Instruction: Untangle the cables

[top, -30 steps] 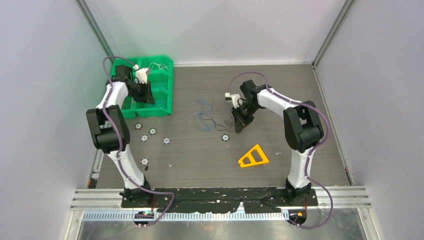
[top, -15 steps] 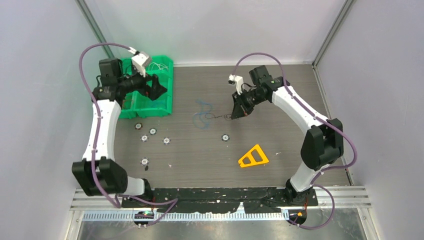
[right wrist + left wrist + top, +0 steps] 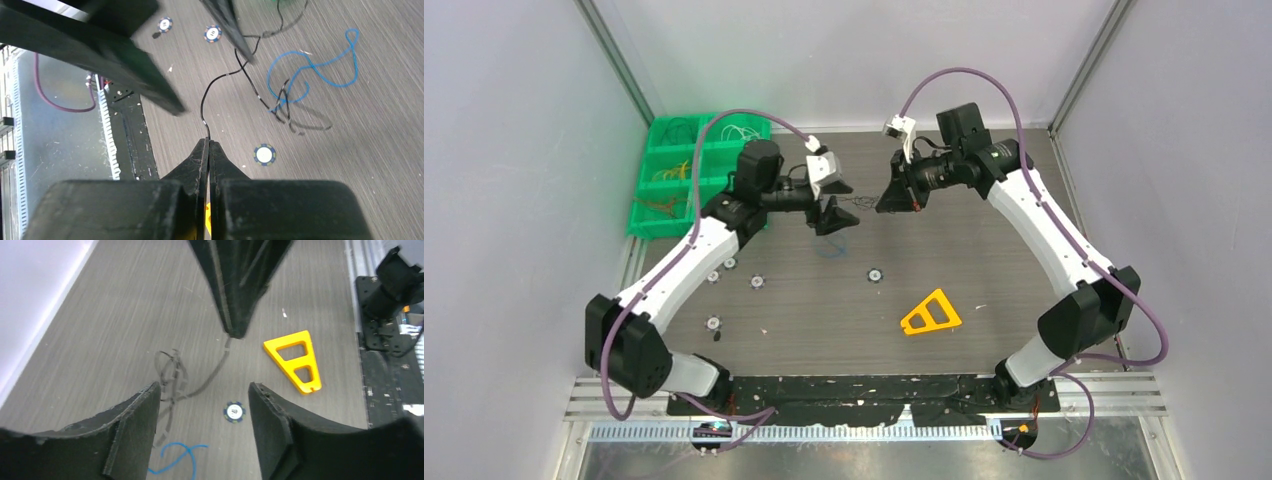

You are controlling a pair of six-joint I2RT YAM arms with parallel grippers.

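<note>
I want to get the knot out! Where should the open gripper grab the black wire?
Probably the bare stretch of the black wire hanging between the shut right gripper and its tangled loops. It is lifted and single there, so the left gripper can come straight from its own side, one finger each side.

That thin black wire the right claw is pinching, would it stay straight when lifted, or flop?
Probably floppy: the black wire curves and sags from the shut right gripper. Likely light, since a fingertip pinch carries it. It hangs clear of the blue wire.
</note>
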